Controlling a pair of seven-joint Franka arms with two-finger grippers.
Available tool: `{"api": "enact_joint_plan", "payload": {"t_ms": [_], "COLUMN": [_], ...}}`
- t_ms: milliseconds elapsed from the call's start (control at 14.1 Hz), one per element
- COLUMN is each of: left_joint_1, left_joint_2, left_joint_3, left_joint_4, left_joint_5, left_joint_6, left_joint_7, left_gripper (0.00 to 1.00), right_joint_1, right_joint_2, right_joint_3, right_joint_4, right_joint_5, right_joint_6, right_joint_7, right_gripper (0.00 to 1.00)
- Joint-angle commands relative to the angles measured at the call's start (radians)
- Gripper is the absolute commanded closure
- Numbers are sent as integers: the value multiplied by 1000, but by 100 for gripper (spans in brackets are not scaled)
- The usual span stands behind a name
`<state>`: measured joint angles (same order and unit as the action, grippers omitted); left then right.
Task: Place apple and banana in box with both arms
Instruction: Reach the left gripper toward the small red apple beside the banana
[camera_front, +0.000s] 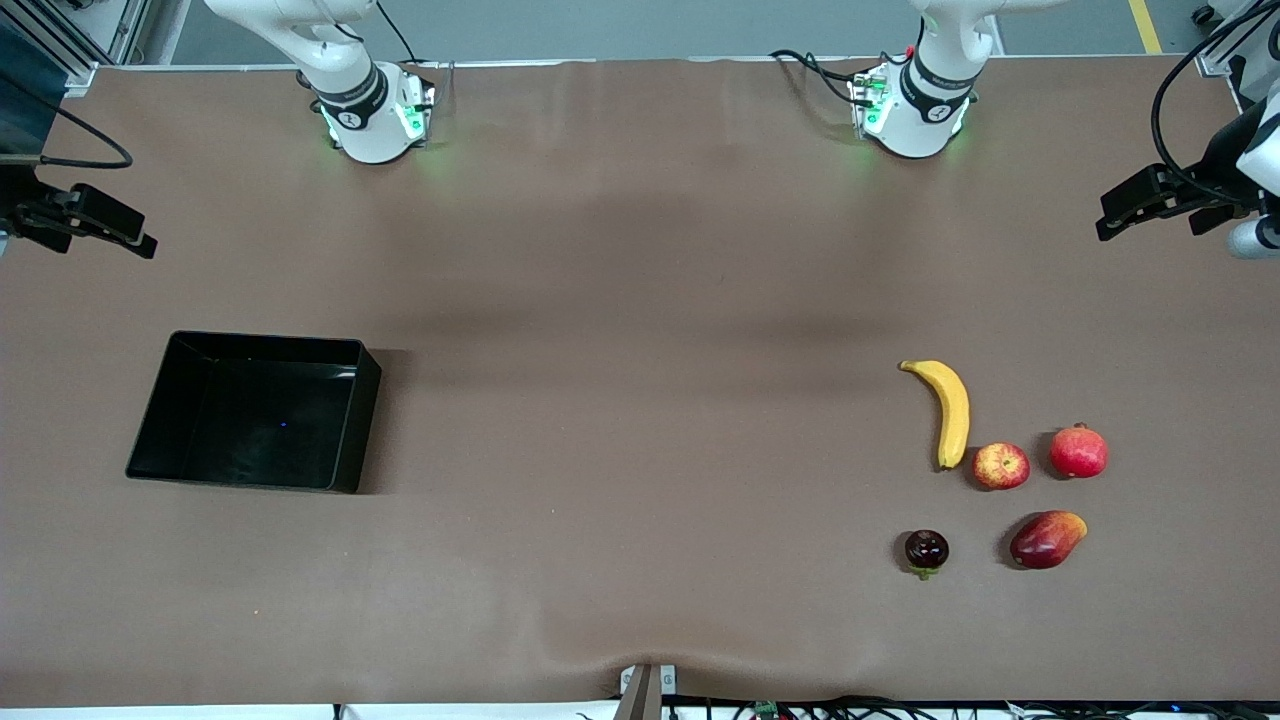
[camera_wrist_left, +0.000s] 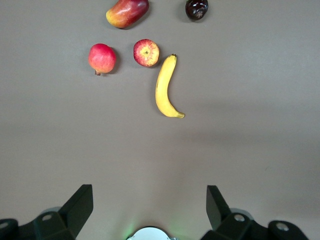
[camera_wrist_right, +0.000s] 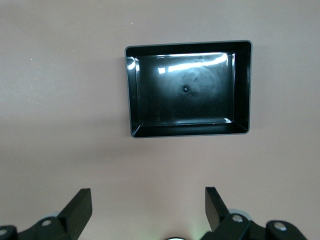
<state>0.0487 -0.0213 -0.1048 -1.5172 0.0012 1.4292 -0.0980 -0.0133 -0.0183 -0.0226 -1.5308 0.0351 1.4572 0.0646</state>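
The yellow banana (camera_front: 950, 410) lies on the brown table toward the left arm's end. The apple (camera_front: 1001, 466) sits beside its nearer tip. The black box (camera_front: 365, 420) stands empty toward the right arm's end. Both grippers are in the front view, at the table's side edges, which also shows the arms' bases. In the left wrist view my left gripper (camera_wrist_left: 150, 192) is open and empty, high over bare table, with the banana (camera_wrist_left: 164, 90) and apple (camera_wrist_left: 146, 52) well away from it. In the right wrist view my right gripper (camera_wrist_right: 149, 195) is open and empty, high over bare table, apart from the box (camera_wrist_right: 242, 90).
A red pomegranate (camera_front: 1079, 452) sits beside the apple. A red mango (camera_front: 1047, 539) and a dark round fruit (camera_front: 927, 549) lie nearer the front camera. The black devices at both table ends (camera_front: 80, 220) (camera_front: 1160, 200) are my grippers, held above the table.
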Motion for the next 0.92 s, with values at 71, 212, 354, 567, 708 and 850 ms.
{"api": "enact_joint_plan", "payload": {"t_ms": [71, 212, 354, 567, 708, 850], "left_joint_1": [-1, -1, 0, 3, 3, 0], "left_joint_2": [11, 24, 47, 72, 98, 130], "left_joint_3": [1, 1, 1, 1, 1, 1], "left_joint_4": [14, 14, 28, 32, 25, 20], "left_joint_5": [0, 0, 0, 0, 0, 0], "left_joint_6": [-1, -1, -1, 7, 37, 68], "left_joint_7": [17, 15, 14, -2, -17, -57], "left_gripper": [0, 0, 0, 0, 0, 0], "right_joint_1": [1, 1, 1, 3, 3, 3], "right_joint_2": [6, 6, 6, 6, 8, 8], "right_joint_3": [3, 3, 3, 3, 3, 3], "right_joint_4": [11, 11, 12, 11, 11, 11], "right_joint_5": [5, 5, 5, 5, 6, 6], "right_joint_6": [-11, -12, -11, -12, -12, -12], "right_joint_7": [9, 9, 7, 8, 8, 9], "right_gripper": [0, 0, 0, 0, 0, 0]}}
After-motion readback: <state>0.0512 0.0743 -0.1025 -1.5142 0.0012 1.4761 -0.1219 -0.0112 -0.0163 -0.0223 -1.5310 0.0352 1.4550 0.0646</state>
